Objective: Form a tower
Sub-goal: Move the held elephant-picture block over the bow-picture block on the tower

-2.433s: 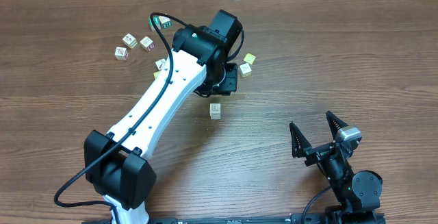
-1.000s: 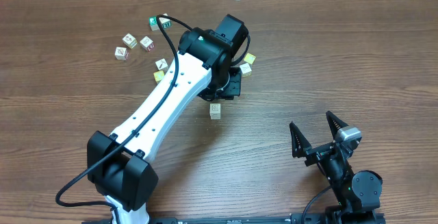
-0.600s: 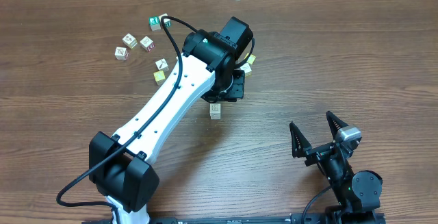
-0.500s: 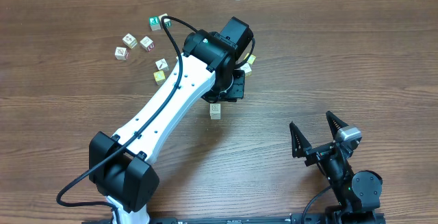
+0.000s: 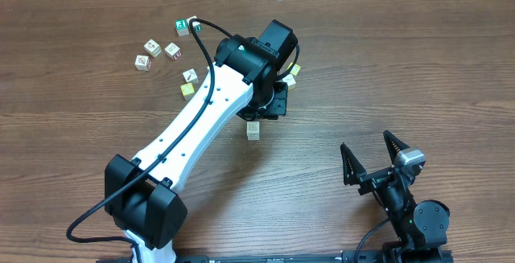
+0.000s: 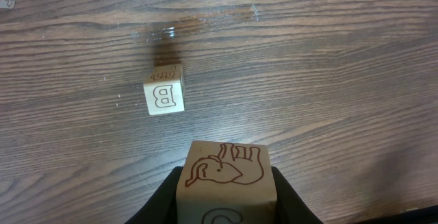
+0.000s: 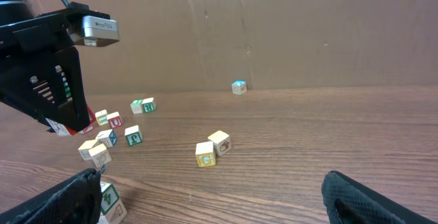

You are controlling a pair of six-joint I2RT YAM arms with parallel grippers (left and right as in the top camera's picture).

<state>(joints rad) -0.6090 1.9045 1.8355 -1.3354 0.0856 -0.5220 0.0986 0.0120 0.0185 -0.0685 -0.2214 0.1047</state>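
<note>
Wooden elephant cube, we note, sits clamped in the left gripper near the B cube; right gripper stands wide, empty.

Open passage over bare tabletop right of centre. Blocked diagonally, lower left to centre, by left arm, elephant cube held near B cube. Loose cubes cluttering upper left; yellow pair beside arm head. Right gripper, jaws spread, occupying lower right.
</note>
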